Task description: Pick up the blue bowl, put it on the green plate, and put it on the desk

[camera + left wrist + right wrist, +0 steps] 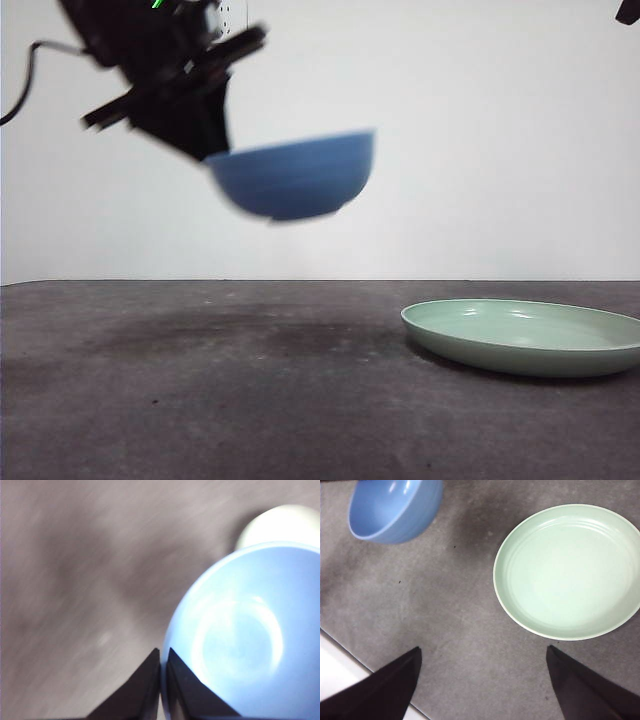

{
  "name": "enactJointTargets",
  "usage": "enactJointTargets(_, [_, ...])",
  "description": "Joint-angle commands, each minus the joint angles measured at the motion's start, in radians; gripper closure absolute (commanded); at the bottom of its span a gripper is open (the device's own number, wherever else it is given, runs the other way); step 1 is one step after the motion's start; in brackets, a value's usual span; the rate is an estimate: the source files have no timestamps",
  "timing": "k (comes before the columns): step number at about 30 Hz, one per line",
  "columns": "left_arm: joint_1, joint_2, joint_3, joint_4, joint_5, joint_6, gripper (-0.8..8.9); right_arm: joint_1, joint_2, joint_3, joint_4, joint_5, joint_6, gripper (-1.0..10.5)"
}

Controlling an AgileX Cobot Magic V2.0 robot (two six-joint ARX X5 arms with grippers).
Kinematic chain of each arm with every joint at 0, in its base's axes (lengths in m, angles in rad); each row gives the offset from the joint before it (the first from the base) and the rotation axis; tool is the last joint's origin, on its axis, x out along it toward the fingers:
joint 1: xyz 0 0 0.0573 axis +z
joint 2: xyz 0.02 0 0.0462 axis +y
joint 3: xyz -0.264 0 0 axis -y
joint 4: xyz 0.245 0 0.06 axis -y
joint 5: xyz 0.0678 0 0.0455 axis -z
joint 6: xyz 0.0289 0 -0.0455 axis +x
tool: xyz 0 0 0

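Note:
The blue bowl [295,175] hangs high above the desk [200,390], tilted a little, left of centre in the front view. My left gripper [212,152] is shut on the bowl's left rim; in the left wrist view the jaws [162,662] pinch the rim of the bowl [245,635]. The green plate [525,335] lies empty on the desk at the right, and a pale part of it [285,522] shows beyond the bowl. My right gripper [482,680] is open and empty above the desk, near the plate [567,572]; the bowl [395,507] shows there too.
A white wall stands behind the desk. The desk's pale front edge [340,672] shows in the right wrist view. The right arm shows only as a black tip [628,10] at the top right corner of the front view.

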Motion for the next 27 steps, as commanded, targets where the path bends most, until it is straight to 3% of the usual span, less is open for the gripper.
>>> enactJointTargets(1, [-0.038,0.034,0.086,0.014,0.006,-0.021,8.04,0.004,-0.019,0.019,0.007,0.007,0.038,5.5])
enactJointTargets(8, [-0.098,0.158,0.253,-0.002,0.006,-0.021,8.04,0.004,-0.132,0.031,-0.028,0.074,0.087,5.5])
enactJointTargets(15, [-0.165,0.354,0.450,-0.041,0.006,-0.020,8.04,0.004,-0.199,0.121,-0.180,0.219,0.083,5.5])
enactJointTargets(27, [-0.243,0.660,0.667,-0.062,-0.008,-0.019,8.04,0.004,-0.211,0.269,-0.312,0.288,0.082,5.5])
